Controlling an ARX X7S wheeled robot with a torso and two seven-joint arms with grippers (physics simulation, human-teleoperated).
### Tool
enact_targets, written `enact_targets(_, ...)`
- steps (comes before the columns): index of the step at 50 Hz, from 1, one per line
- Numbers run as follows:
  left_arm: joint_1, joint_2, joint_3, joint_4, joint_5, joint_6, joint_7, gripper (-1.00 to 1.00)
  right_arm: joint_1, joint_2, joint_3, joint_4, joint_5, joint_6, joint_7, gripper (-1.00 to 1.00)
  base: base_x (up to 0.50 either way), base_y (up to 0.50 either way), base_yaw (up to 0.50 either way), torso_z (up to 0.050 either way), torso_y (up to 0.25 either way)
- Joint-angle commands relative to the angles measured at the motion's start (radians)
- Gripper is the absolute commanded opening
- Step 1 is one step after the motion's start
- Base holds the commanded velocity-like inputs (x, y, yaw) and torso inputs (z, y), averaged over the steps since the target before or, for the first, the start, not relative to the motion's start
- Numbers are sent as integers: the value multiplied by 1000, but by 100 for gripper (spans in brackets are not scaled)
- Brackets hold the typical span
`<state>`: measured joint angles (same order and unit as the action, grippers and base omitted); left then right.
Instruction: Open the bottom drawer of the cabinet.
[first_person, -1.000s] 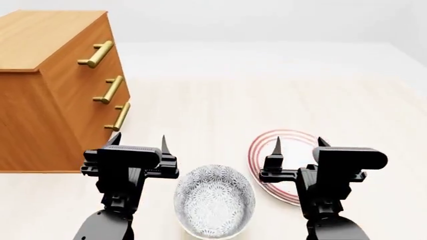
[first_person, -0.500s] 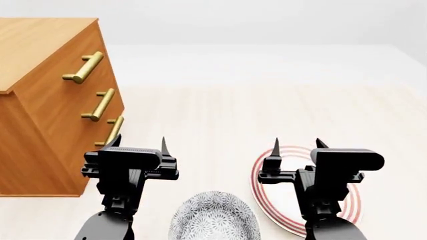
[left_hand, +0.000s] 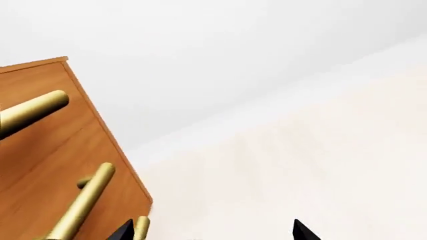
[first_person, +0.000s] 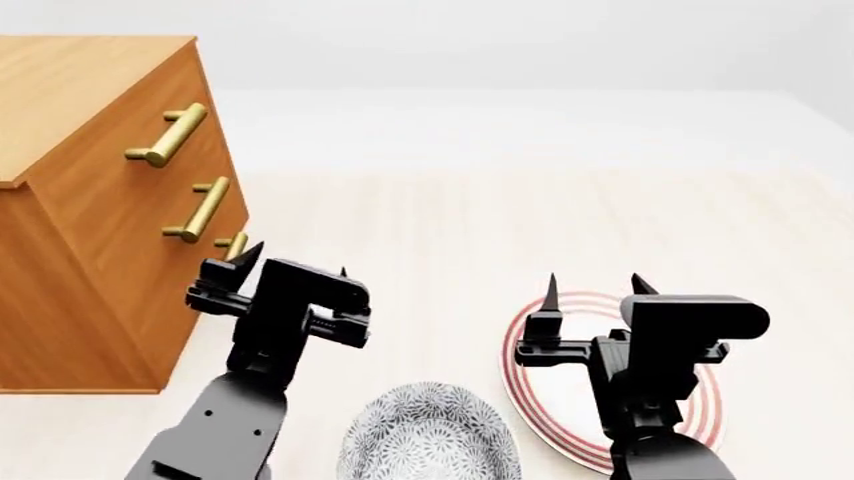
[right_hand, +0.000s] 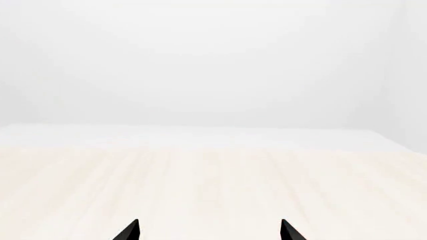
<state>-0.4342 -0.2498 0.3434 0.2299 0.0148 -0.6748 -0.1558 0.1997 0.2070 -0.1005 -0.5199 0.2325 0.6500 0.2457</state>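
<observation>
The cabinet stands at the left with three stacked drawers, each with a brass bar handle. The bottom drawer is shut flush. Only the top end of its handle shows above my left gripper. That gripper is open and tilted, with its left fingertip right beside the handle. In the left wrist view the bottom handle's end stands just inside the left fingertip of the left gripper, not clasped. My right gripper is open and empty over the plate; in the right wrist view this gripper faces bare floor.
A patterned grey bowl sits between my arms at the front. A white plate with red rings lies under the right gripper. The two upper handles lie above the bottom one. Pale wood surface stretches ahead.
My left gripper has moved forward and slightly right to the bottom handle and tilted. The right arm is still. The view shifted a second ago and has since held still.
</observation>
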Motion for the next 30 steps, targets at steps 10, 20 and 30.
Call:
enact_targets(10,-119,-40,180,-237,149,-48,-38,100,6,7,-6,14,10,-10,7,100,0,0,0,0,0)
enact_targets(20,-141,-40,218,-362,195,-46,-78,100,2,9,-12,17,12,-17,11,100,0,0,0,0,0)
enact_targets(30,-182,-26,220,-506,188,4,-91,100,0,11,-16,25,16,-26,15,100,0,0,0,0,0)
